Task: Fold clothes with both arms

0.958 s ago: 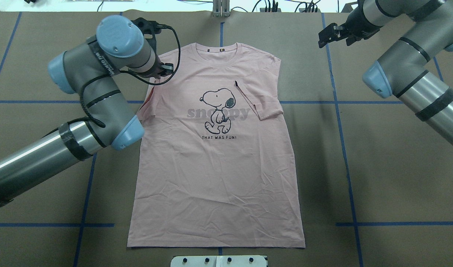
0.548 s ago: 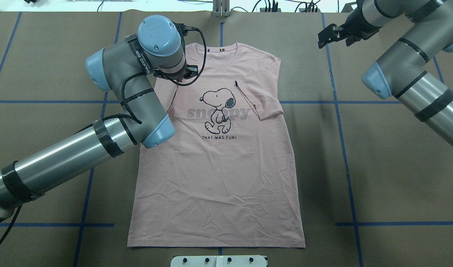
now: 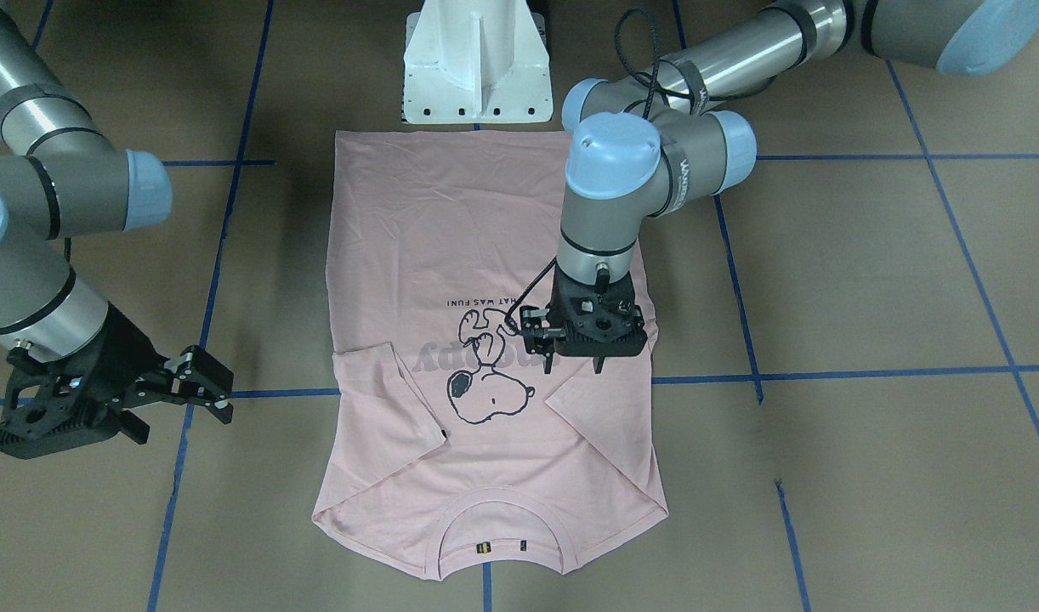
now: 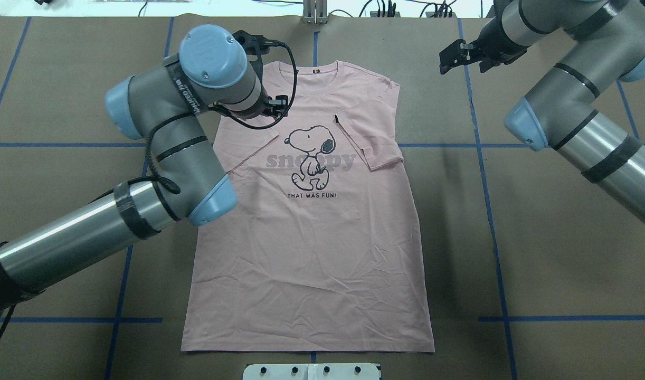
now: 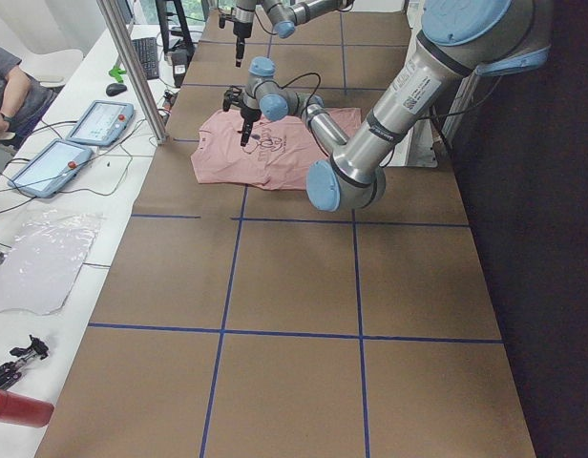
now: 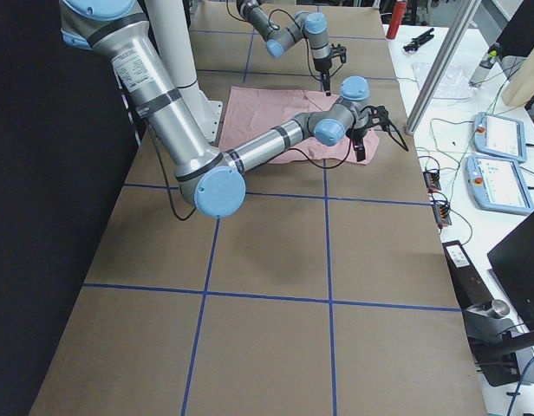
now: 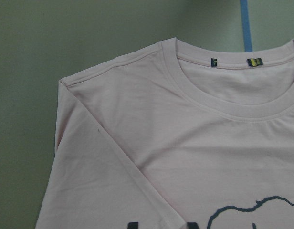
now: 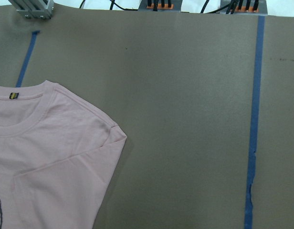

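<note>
The pale pink T-shirt [image 4: 306, 253] lies flat, Snoopy print up, collar at the far edge. Both sleeves are folded in over the chest. It also shows in the front view [image 3: 451, 221] and both wrist views [image 7: 185, 143] [image 8: 51, 157]. My left gripper [image 3: 576, 364] hovers over the folded left sleeve beside the print, open and empty. In the overhead view its wrist [image 4: 211, 68] hides only the sleeve's shoulder end. My right gripper [image 4: 448, 59] is open and empty over bare table, to the right of the shirt's right shoulder. It also shows in the front view [image 3: 184, 404].
The table is covered in brown paper with blue tape lines [image 4: 481, 158]. The white pedestal base [image 3: 477, 68] stands at the shirt's hem. A metal post [image 4: 314, 13] stands at the far edge. Operator tablets [image 5: 94, 124] and cables lie on a side bench.
My left arm swung right across the shirt with the left sleeve, then drew back a little. The sleeve now lies folded on the chest. My right gripper shifted slightly left.
</note>
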Controlling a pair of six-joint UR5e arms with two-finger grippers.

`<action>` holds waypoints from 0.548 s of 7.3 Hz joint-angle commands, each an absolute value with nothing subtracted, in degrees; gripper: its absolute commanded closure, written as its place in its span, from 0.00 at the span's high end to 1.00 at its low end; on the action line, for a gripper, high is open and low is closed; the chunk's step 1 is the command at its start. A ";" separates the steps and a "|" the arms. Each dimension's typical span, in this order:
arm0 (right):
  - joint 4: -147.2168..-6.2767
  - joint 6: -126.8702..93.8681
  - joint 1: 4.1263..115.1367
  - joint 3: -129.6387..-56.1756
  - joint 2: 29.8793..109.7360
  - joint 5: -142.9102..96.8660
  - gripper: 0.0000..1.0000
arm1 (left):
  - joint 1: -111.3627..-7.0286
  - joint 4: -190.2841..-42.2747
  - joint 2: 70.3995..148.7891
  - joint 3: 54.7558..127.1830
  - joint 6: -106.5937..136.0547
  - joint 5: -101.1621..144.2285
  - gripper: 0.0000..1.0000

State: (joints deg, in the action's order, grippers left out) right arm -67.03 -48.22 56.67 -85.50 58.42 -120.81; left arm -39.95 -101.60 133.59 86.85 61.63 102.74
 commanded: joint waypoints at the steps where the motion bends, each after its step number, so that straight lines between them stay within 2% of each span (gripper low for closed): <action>1: -68.28 -62.50 47.16 -95.48 62.37 -113.68 1.00 | -39.82 -101.60 123.62 102.94 59.68 106.08 1.00; 3: -77.65 -76.05 30.76 -116.87 72.46 -98.51 1.00 | -35.71 -101.78 117.80 112.46 60.55 106.69 1.00; 4: -77.69 -82.81 23.02 -122.99 78.51 -92.78 0.99 | -34.20 -101.86 114.29 116.15 63.34 106.44 1.00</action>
State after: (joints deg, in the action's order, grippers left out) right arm -75.63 -74.40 32.75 -113.36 71.50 -100.60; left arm -36.41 -101.79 118.31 111.19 61.12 106.37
